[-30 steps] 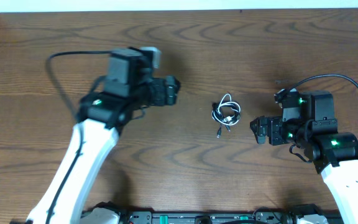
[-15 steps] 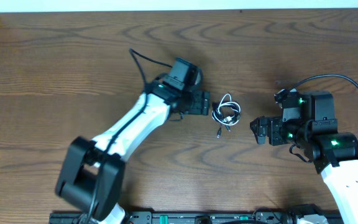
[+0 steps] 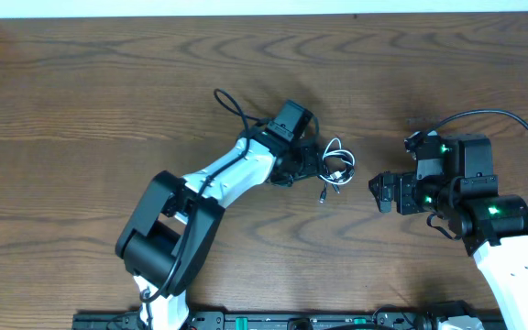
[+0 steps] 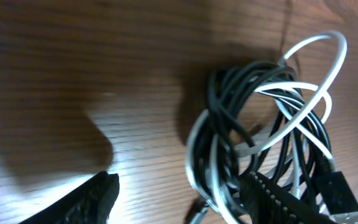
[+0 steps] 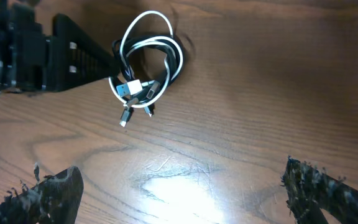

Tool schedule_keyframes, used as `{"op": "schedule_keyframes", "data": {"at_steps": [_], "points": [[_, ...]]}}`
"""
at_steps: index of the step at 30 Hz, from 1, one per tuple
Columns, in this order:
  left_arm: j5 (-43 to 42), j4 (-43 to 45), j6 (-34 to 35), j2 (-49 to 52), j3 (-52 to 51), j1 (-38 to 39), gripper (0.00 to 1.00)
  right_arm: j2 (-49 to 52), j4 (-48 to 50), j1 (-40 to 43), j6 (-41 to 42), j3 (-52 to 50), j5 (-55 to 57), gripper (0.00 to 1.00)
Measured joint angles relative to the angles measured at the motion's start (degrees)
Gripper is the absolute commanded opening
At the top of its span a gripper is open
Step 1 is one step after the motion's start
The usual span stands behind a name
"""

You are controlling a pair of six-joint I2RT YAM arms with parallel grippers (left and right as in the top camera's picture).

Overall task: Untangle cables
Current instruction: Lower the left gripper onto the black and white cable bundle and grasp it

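Straddling limp, light cables (image 3: 335, 165), left gripper (image 3: 313, 166) half open, clamping nothing yet; right gripper (image 3: 378, 193) gaping, empty; favouring the outer white loop (image 4: 328, 62).

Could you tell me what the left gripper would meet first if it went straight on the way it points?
The cables, I think: the tangled black and white bundle lies right ahead of the left gripper, partly between its fingers.

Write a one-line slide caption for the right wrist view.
Left gripper beside the tangled black and white cables on a wooden table, right gripper open and apart.
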State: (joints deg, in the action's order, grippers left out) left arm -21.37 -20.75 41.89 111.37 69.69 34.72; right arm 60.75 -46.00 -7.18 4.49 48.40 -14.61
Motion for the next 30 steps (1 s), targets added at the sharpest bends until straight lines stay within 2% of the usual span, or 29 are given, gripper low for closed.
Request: {"op": "schedule_keyframes", "data": {"at_steps": [2, 7, 16, 19, 20, 23, 30], "points": [[-0.8, 0.9, 1.0, 0.6, 0.0, 0.7, 0.63, 0.0, -0.1, 0.0, 0.0, 0.0, 0.0, 0.99], [-1.4, 1.3, 2.6, 1.0, 0.0, 1.9, 0.45, 0.0, -0.5, 0.0, 0.0, 0.0, 0.0, 0.99], [-0.7, 1.3, 5.6, 1.0, -0.4, 2.6, 0.32, 0.0, -1.2, 0.0, 0.0, 0.0, 0.0, 0.99], [0.2, 0.4, 5.7, 1.0, -0.8, 3.2, 0.19, 0.0, -1.4, 0.0, 0.0, 0.0, 0.0, 0.99], [0.6, -0.3, 5.0, 1.0, -0.9, 3.4, 0.19, 0.0, -1.4, 0.0, 0.0, 0.0, 0.0, 0.99], [2.2, -3.7, 2.4, 1.0, -0.9, 4.0, 0.08, 0.0, -1.7, 0.0, 0.0, 0.0, 0.0, 0.99], [4.8, -8.3, -8.0, 0.5, -0.8, 4.2, 0.08, 0.0, -1.7, 0.0, 0.0, 0.0, 0.0, 0.99]]}}
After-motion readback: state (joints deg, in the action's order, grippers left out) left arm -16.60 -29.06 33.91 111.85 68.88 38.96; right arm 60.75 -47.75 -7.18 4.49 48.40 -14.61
